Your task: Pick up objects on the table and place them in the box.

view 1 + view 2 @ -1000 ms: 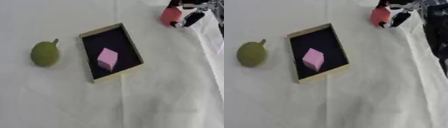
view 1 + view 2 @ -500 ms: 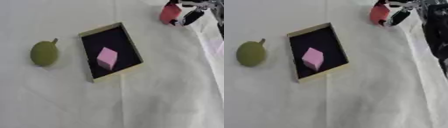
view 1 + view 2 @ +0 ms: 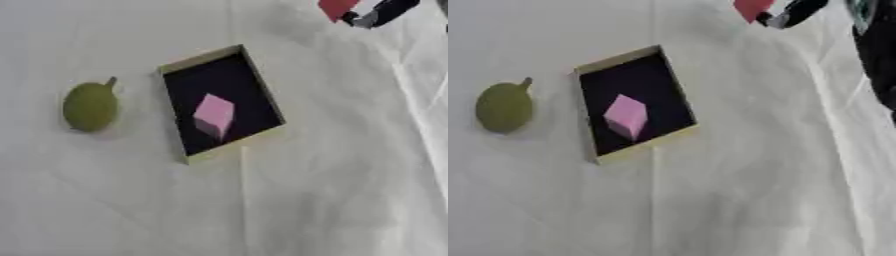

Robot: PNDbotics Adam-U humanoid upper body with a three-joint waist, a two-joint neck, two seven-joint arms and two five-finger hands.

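Note:
A shallow box point(image 3: 174, 68) with a black inside and tan rim lies in the middle of the white cloth. A pink cube point(image 3: 213, 115) sits inside it. A green pear-like fruit point(image 3: 89, 106) lies on the cloth to the box's left. At the top right edge my right hand point(image 3: 382, 12) shows only as dark fingers curled against a red object point(image 3: 336, 7), which is cut off by the view's top edge. My left hand shows in no view.
A white cloth point(image 3: 262, 210) with folds covers the table. A dark part of my right arm point(image 3: 877, 45) runs down the right edge in the right eye view.
The red object and my right hand have risen toward the top edge and are now mostly out of view. The box, cube and fruit keep their places.

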